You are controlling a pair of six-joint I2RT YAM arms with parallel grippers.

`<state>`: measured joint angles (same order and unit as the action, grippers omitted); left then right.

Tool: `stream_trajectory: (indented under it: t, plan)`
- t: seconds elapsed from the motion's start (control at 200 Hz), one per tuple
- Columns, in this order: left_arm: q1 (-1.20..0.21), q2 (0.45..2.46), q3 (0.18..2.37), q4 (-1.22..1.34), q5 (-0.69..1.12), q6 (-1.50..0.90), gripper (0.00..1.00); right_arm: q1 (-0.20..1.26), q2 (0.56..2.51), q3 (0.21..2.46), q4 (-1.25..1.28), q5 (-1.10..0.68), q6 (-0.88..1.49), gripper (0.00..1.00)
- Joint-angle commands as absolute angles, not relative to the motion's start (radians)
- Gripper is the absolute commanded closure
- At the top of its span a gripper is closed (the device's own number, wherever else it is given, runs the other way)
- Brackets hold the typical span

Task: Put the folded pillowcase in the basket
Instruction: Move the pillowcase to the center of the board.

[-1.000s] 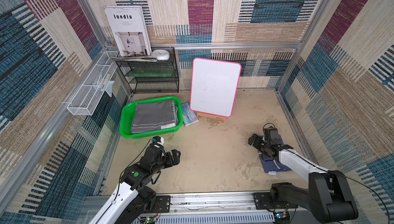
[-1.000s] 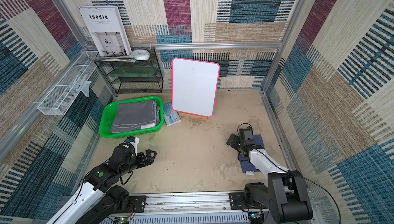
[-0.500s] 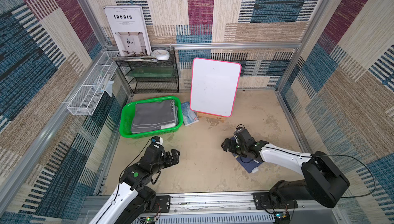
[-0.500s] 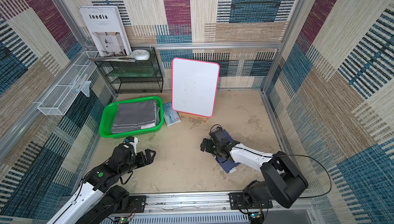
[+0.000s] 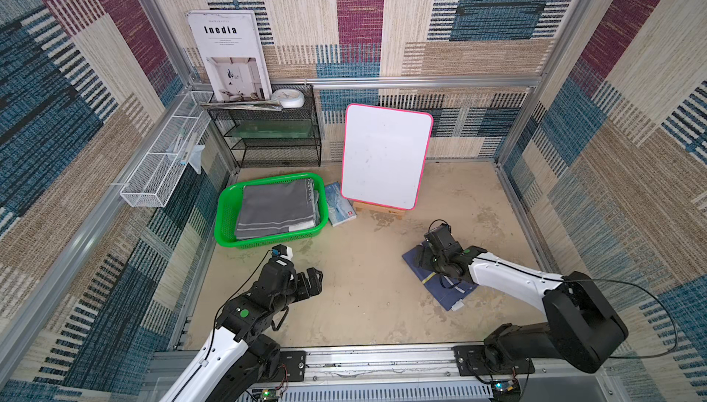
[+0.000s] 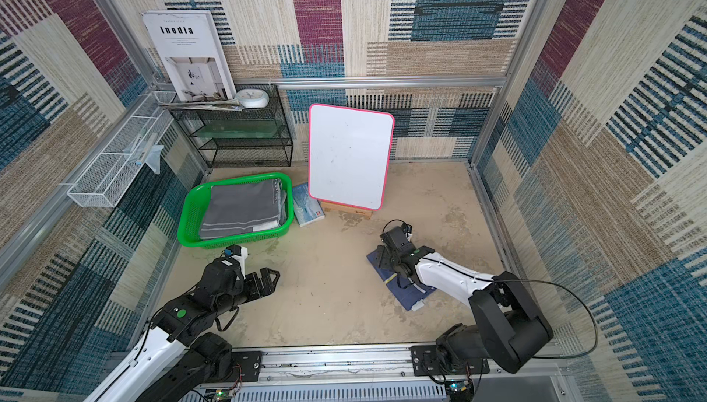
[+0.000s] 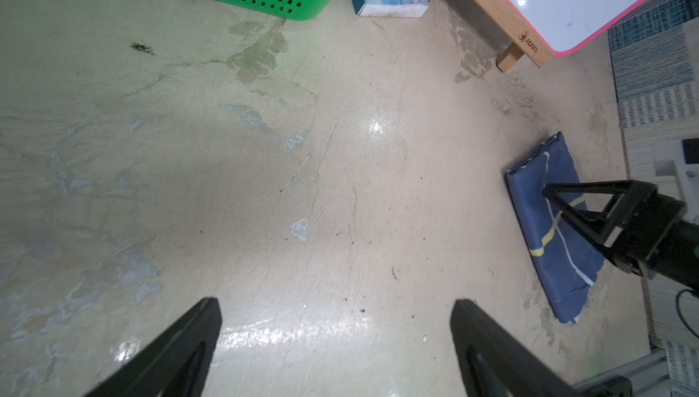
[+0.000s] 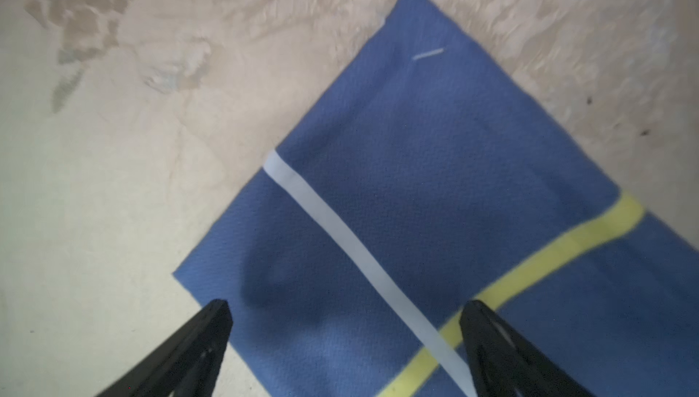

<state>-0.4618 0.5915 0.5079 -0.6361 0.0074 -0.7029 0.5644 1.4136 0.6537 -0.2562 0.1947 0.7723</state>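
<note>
Hovering right end effector (image 8: 346, 302) over pillowcase (image 5: 428, 279), jaws spread, nothing grasped. Lying flat on desk (image 5: 363, 285), well apart from basket (image 5: 225, 205) holding grey cloth (image 5: 277, 208). Left end effector (image 7: 336, 300) released, idle near basket. Judged at start: grasp, carry and placement not yet done

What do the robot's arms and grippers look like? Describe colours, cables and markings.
Both the left arm and right arm have white link shells between black joints, each marked with a round green dot. Thin black cables loop outside. The left gripper and right gripper carry black, triangular open-frame fingers.
</note>
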Motion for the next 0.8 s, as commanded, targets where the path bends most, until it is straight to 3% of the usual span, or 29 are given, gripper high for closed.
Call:
stream_trajectory:
  t: [0.0, 0.225, 0.586, 0.791]
  plan:
    - [-0.462, 0.590, 0.511, -0.638, 0.003, -0.692, 0.00, 0.575, 1.469, 0.657, -0.200, 0.104, 0.781, 0.01]
    - [-0.462, 0.591, 0.509, -0.640, -0.015, -0.695, 0.00, 0.715, 1.568, 0.702, -0.104, 0.043, 0.839, 0.02]
    - [-0.462, 0.630, 0.518, -0.652, -0.034, -0.703, 0.00, 0.998, 1.811, 0.997, -0.146, 0.036, 0.804, 0.03]
    - [-0.462, 0.676, 0.551, -0.647, -0.033, -0.693, 0.00, 1.017, 1.730, 0.985, -0.188, 0.103, 0.780, 0.03]
